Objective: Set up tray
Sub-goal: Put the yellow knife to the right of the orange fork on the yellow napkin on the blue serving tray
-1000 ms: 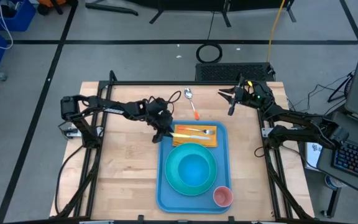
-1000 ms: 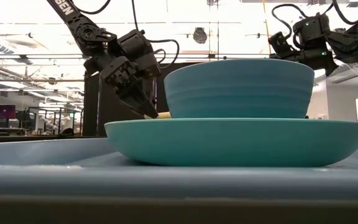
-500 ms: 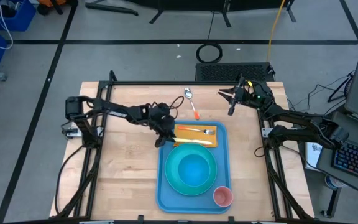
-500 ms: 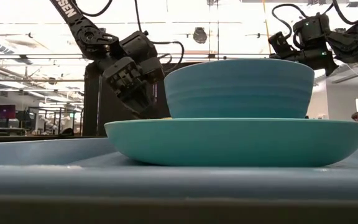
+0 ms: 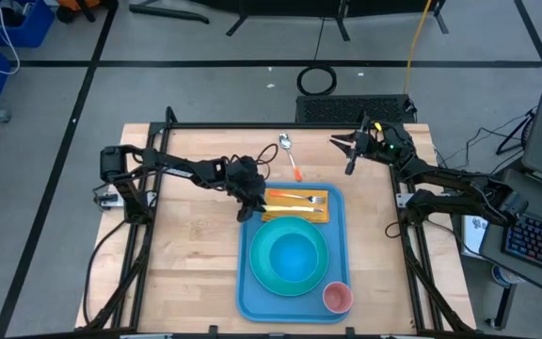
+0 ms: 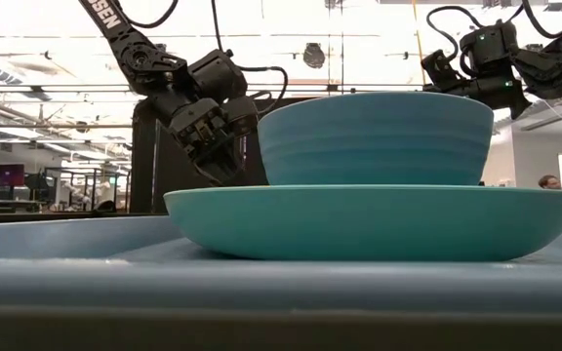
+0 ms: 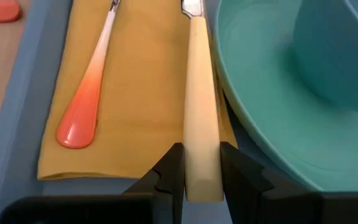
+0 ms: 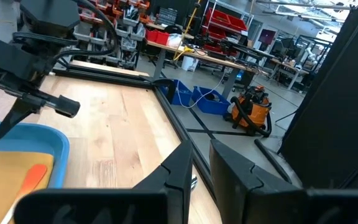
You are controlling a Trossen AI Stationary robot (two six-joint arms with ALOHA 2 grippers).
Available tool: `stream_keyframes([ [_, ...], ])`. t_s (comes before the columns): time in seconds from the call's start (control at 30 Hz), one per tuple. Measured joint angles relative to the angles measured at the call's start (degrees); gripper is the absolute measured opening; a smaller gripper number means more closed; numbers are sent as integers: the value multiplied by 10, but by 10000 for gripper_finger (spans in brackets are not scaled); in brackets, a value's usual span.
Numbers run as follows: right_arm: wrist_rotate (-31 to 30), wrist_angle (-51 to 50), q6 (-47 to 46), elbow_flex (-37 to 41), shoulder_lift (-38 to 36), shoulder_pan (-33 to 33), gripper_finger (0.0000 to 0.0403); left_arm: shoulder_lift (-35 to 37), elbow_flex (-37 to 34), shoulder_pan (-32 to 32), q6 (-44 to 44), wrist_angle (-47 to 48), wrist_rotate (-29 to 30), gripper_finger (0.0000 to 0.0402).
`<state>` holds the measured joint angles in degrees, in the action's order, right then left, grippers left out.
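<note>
left gripper (image 7: 201, 163) clamped on a cream knife handle (image 7: 200, 112), tray (image 5: 248, 247) directly beneath it, napkin (image 7: 135, 93) alongside, right gripper (image 5: 349, 151) well apart, fingers together

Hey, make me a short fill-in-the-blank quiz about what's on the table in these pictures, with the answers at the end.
1. The left claw grips a cream-handled ____.
2. The fork lies on a yellow ____.
3. The bowl sits on the turquoise ____.
4. The cup in the tray's corner is ____.

Answers: knife; napkin; plate; pink
</note>
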<state>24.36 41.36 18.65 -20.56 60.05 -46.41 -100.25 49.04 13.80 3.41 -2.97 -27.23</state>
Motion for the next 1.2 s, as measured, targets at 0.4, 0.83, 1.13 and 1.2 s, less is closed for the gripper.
stream_keyframes([
  [0.4, 0, 0, 0, 0, 0, 0, 45, -7, 0, -4, 4, -8, -11, 83],
  [0.83, 2, 1, -5, 0, 0, 0, 45, -40, 0, -3, -14, -40, -34, 83],
  [1.13, 13, 2, -5, 0, 0, 0, 45, -50, 0, -2, -20, -47, -40, 83],
  [1.2, 14, 2, -5, 0, 0, 0, 45, -49, 0, -2, -20, -47, -40, 83],
])
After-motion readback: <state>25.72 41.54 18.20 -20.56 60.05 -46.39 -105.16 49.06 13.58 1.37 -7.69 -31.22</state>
